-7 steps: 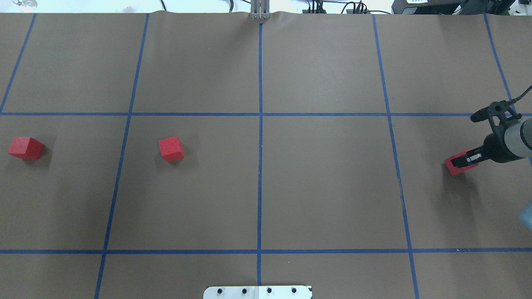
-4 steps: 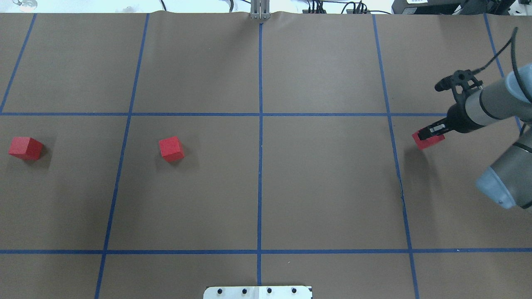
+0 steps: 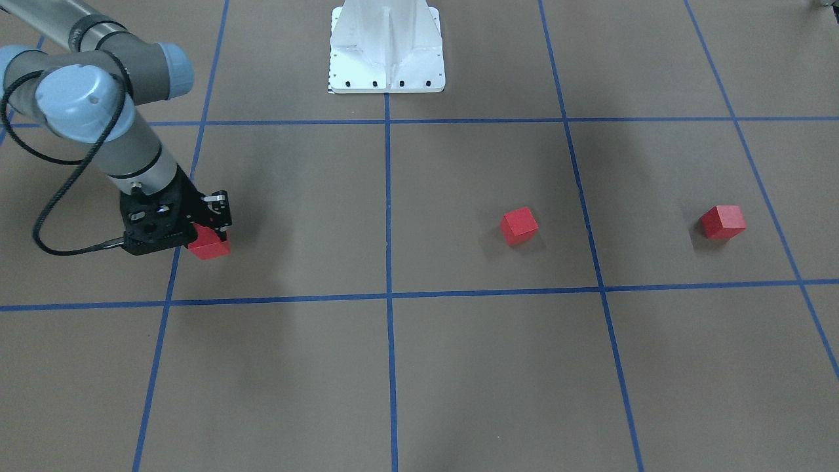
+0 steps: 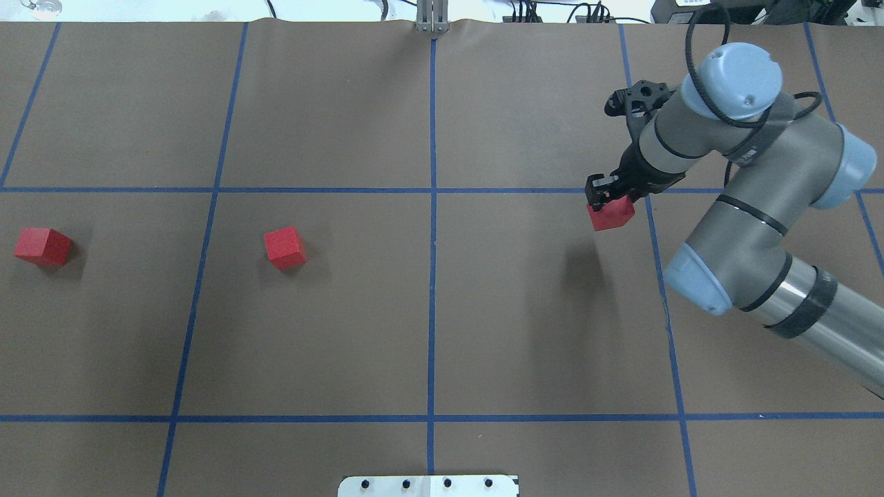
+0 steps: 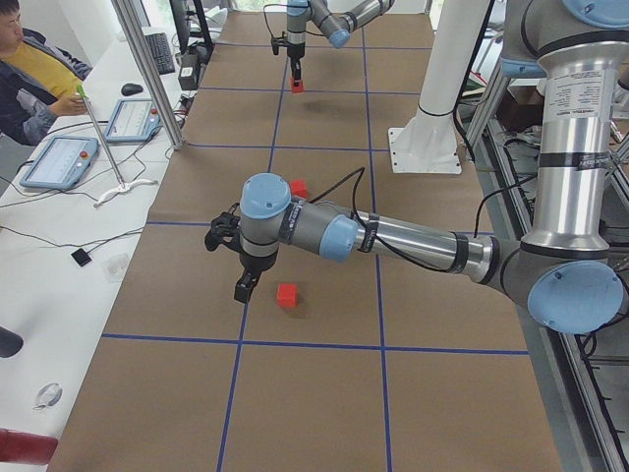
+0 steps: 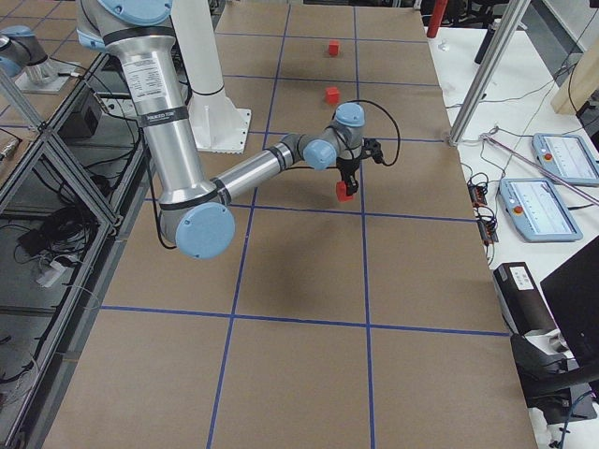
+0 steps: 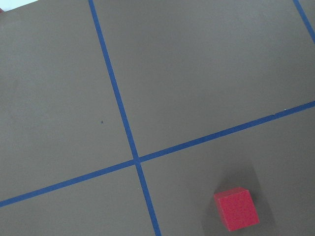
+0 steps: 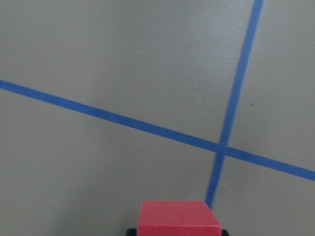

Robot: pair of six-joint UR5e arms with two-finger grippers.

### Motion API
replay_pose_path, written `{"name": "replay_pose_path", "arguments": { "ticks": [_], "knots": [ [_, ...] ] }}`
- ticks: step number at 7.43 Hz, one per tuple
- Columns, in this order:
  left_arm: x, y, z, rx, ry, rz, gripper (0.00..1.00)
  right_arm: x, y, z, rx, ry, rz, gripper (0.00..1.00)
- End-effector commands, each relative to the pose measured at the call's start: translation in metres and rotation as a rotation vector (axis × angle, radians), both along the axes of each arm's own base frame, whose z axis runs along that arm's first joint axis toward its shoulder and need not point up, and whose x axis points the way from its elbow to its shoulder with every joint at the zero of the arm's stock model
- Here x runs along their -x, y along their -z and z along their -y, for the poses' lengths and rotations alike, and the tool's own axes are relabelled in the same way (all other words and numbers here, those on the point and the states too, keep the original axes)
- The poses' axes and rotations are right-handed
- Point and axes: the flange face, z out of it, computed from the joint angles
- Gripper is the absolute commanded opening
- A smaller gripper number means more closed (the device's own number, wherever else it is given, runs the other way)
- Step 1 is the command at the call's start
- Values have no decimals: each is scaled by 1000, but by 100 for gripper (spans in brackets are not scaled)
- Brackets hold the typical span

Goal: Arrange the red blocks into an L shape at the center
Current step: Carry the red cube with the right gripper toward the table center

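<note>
1. Now the right gripper is clamped on one red block, held off the table, with its shadow below.
2. Since a moment ago it has swung left from the right edge, past the right grid line, toward the center.
3. Two other red blocks sit unmoved and well apart: mid-left and far left.
4. Left gripper shows only in the side view, so I can't tell if the claw is apart or together.
5. Judgement: the first block is in transit and the L is not started.

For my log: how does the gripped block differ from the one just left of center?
The held block is clamped in the right end effector, off the floor; the resting block sits free on it. The held block is right of the center line, the resting block left. Both are red cubes.
</note>
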Motion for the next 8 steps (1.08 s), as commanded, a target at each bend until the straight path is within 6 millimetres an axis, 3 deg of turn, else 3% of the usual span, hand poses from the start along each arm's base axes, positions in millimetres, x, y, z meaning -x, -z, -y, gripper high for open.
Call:
{"name": "replay_pose_path", "arguments": {
  "ticks": [1,2,4,5,6,8],
  "knots": [
    [0,0,0,0,1,0,100,71,73,-31,89,-110,7,0],
    [0,0,0,0,-1,0,100,109,100,-49,149,-159,26,0],
    [0,-1,1,1,-1,0,100,179,144,-65,187,-163,-18,0],
    [0,-1,1,1,-1,0,100,202,144,-78,161,-182,-49,0],
    [0,-1,1,1,-1,0,100,211,140,-86,157,-174,-61,0],
    [0,-1,1,1,-1,0,100,232,158,-83,186,-195,-57,0]
  ]
}}
